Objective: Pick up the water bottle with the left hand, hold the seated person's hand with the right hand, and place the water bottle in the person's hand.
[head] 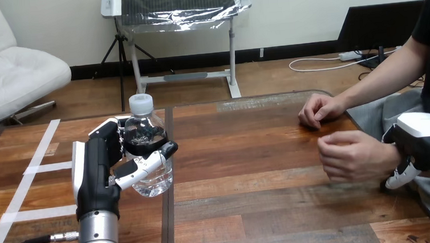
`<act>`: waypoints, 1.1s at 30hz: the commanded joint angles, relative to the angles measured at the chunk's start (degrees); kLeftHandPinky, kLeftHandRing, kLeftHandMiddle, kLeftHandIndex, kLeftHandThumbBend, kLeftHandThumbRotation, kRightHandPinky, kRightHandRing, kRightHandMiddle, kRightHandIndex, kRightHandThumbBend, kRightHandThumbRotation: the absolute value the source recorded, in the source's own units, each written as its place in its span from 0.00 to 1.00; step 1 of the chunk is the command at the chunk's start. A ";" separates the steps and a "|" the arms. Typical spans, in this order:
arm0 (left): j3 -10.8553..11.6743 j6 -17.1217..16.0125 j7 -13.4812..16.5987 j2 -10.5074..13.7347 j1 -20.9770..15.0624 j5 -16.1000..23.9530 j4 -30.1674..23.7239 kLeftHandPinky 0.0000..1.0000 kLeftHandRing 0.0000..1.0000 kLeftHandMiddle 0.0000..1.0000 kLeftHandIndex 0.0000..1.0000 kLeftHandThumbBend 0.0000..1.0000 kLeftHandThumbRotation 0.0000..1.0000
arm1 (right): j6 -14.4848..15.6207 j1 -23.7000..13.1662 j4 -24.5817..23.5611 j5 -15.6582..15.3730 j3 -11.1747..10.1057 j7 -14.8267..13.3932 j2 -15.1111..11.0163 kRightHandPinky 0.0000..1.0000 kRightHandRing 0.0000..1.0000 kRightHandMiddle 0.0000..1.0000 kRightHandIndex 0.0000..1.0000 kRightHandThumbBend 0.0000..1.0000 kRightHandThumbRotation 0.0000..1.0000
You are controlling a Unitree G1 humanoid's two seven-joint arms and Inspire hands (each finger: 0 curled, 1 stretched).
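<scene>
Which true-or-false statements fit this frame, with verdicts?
1. The left robot hand is curled round the water bottle. True.
2. The bottle lies in the person's hand. False: the left robot hand holds it, apart from the person's nearer hand.
3. The bottle's white cap is on. True.
4. The right robot hand is beside the bottle. False: it is at the view's right, by the nearer hand's wrist.

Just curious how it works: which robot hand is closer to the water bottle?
Left. The left hand is curled round the water bottle, holding it upright. The right hand is far off at the table's other side, beside the wrist of the person's nearer hand.
</scene>
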 commanded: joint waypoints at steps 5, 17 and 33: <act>0.48 -0.85 -0.30 -0.01 -3.72 -0.98 -4.01 0.41 0.42 0.45 0.52 0.60 0.00 | -0.83 -1.09 -1.38 0.82 -0.92 -1.52 0.43 0.20 0.30 0.40 0.45 0.68 0.00; 0.22 -1.23 -0.32 -0.07 -4.52 -0.71 -3.22 0.41 0.42 0.45 0.51 0.60 0.00 | -1.65 -1.21 -1.77 1.75 -1.93 -2.32 0.20 0.20 0.29 0.39 0.43 0.70 0.00; -0.47 -0.73 0.41 -0.68 -5.68 0.51 -3.97 0.40 0.41 0.44 0.51 0.60 0.00 | -1.76 -1.59 -2.60 2.50 -2.93 -3.90 -0.32 0.18 0.26 0.36 0.40 0.71 0.00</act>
